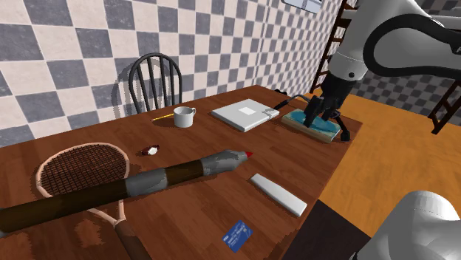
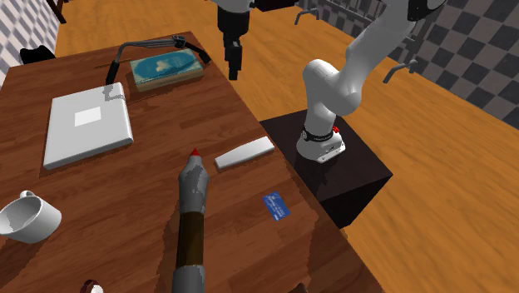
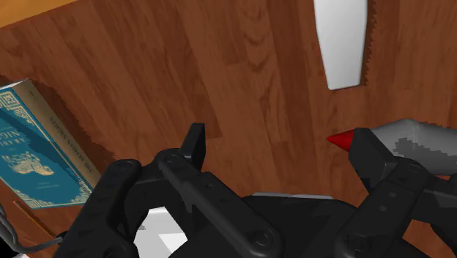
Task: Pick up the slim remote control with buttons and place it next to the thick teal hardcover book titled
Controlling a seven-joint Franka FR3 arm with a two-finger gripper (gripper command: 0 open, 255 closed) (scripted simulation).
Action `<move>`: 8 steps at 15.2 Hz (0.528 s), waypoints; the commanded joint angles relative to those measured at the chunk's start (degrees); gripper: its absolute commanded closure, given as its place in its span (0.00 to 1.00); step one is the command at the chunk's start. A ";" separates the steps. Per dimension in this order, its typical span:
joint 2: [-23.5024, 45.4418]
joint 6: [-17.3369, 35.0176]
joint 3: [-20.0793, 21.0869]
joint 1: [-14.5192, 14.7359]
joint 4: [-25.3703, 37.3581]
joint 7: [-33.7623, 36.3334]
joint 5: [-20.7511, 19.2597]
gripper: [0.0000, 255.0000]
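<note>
Remote (image 1: 277, 193): flat on table (image 1: 295, 159), near edge by my stand, well apart from book (image 1: 316, 124).
My fingers (image 3: 194, 143) spread, grasping nothing; gripper (image 2: 234, 67) hangs near book.
Risks, as I judge:
- low thin bar slips from pinch
- fat red-tipped marker (image 2: 193, 208) just beside gets knocked

Remote: plain white, smooth, slim slab.
Book: teal, thick, patterned cover.
Table: glossy brown wood grain.
</note>
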 commanded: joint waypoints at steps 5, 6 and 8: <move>1.16 5.34 0.33 1.68 -6.02 -0.72 0.91 0.00; 1.58 6.72 0.42 2.12 -7.43 -0.90 1.14 0.00; 2.60 9.55 0.60 3.03 -10.15 -1.28 1.62 0.00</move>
